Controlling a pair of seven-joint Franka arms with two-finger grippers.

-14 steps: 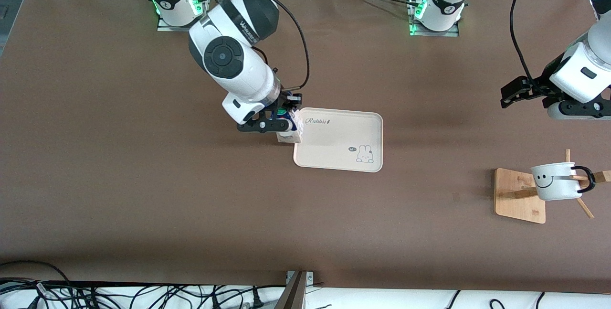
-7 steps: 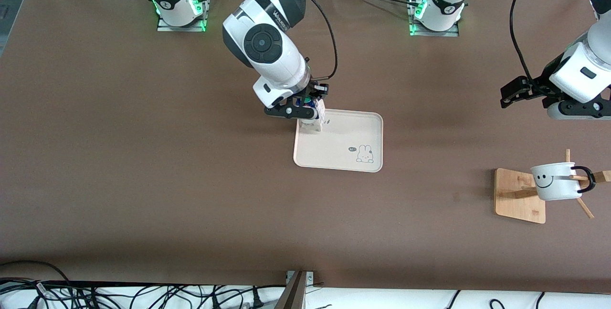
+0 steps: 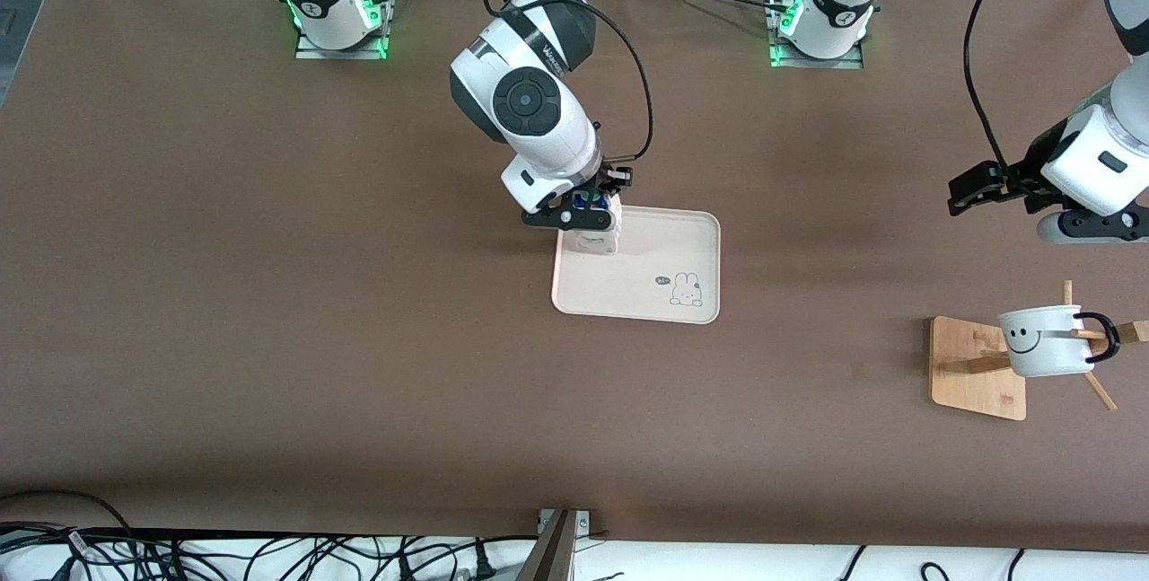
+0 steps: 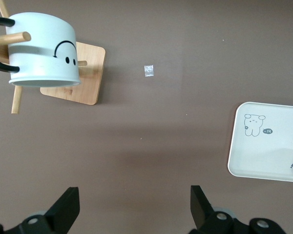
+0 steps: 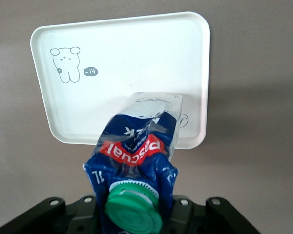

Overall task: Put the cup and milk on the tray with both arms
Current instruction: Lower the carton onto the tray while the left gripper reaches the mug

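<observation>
My right gripper (image 3: 585, 215) is shut on the milk (image 3: 597, 238), a blue and white carton with a green cap (image 5: 133, 210), gripped at its top. It hangs over the corner of the cream tray (image 3: 660, 298) closest to the right arm's base. In the right wrist view the carton (image 5: 139, 146) points down at the tray (image 5: 122, 63). The cup (image 3: 1044, 340), white with a smiley face, hangs by its black handle on a wooden rack peg. My left gripper (image 3: 983, 184) hovers open over bare table, with the cup (image 4: 44, 51) and the tray (image 4: 266, 151) in its wrist view.
The wooden rack (image 3: 977, 373) with its square base (image 4: 90, 78) stands toward the left arm's end of the table. A small pale scrap (image 4: 148, 70) lies on the brown table between rack and tray. Cables run along the table edge nearest the front camera.
The right arm carried the milk from beside the tray's edge to over the tray's corner. The left gripper shifted slightly and stays open.
</observation>
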